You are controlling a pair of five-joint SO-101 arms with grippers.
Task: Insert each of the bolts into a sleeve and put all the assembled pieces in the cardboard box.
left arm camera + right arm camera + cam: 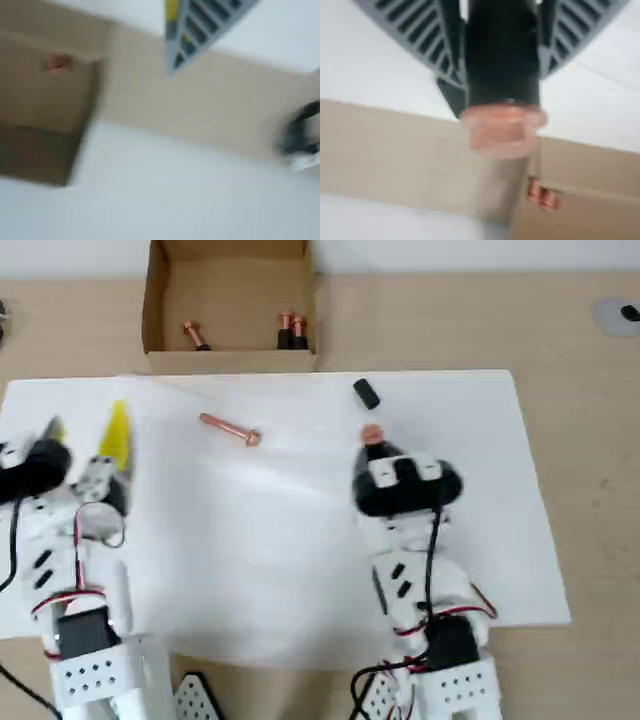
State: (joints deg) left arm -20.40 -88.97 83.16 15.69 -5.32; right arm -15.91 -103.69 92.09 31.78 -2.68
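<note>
Clearance is mattering most now: your right gripper [375,445] is clamping shut on the assembled piece [502,75], black sleeve around bolt, its copper head pointing toward the cardboard box [228,362]. I am judging you should be lifting it over the near wall before you are releasing. The loose sleeve [366,394] is lying just ahead, the loose bolt [230,428] well aside; your left gripper [85,435] is standing wide open, empty.

A tan wooden worktop [585,410] carries a large white sheet [280,570] that covers most of its middle. Off the sheet, near the far right corner, lies a grey round disc [610,318] with a small black piece [630,312] on it.
</note>
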